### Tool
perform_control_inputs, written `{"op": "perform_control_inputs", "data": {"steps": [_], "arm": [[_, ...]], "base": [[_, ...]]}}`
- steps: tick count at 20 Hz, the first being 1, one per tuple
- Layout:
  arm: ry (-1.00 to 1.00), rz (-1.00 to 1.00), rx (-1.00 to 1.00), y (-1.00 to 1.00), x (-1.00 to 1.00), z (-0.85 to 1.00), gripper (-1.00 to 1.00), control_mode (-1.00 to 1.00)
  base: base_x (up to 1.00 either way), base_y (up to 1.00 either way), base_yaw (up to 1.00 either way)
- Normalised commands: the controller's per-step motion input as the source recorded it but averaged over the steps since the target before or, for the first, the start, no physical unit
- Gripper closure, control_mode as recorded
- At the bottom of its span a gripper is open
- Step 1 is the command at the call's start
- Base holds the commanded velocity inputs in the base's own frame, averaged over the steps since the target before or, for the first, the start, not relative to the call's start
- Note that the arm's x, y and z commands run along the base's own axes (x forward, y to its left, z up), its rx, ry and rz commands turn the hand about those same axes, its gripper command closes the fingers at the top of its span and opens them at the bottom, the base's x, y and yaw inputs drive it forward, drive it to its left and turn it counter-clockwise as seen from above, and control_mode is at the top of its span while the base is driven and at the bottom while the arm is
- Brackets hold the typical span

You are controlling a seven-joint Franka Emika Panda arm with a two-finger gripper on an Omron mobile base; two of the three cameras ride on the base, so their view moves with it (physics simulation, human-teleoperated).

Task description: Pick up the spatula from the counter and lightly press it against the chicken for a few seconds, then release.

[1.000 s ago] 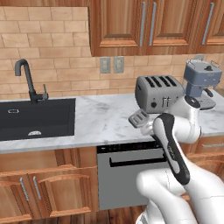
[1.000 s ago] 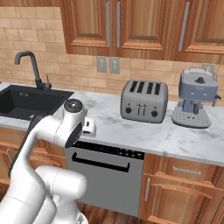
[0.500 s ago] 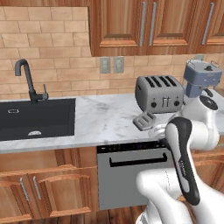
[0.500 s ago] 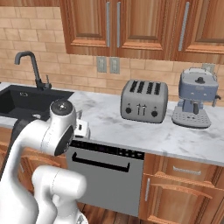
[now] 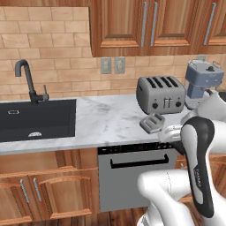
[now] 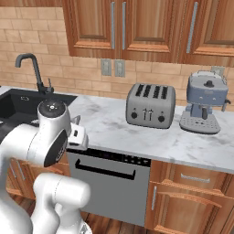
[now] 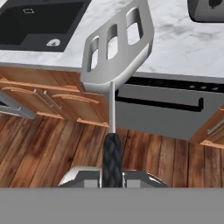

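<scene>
Left base view: one spatula (image 5: 152,122) has its grey slotted head above the marble counter (image 5: 106,119) near the front edge, just before the one toaster (image 5: 160,93). I cannot tell if it touches the stone. One coffee machine (image 5: 204,81) stands right of the toaster. There are three wall outlets (image 5: 106,65), one faucet (image 5: 26,79), one sink (image 5: 35,119) and one dishwasher (image 5: 137,174).

Right base view: the toaster shows four slots, with the coffee machine beside it and all three outlets on the brick wall behind.

Hand view: the gripper (image 7: 113,178) is pinched on the spatula's dark handle. One thin shank runs to the head, which has three slots, over the counter edge.
</scene>
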Motion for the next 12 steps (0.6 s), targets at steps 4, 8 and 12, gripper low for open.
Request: {"op": "perform_control_inputs", "data": {"steps": [4, 8, 12], "arm": [[0.03, -0.02, 0.0, 0.0, -0.42, 0.21, 1.0, -1.0], [0.0, 0.0, 0.0, 0.0, -0.37, 0.03, 1.0, -1.0], [0.0, 0.0, 0.0, 0.0, -0.29, 0.07, 1.0, -1.0]], "base": [[0.0, 0.0, 0.0], [0.0, 0.0, 0.0], [0.0, 0.0, 0.0]]}}
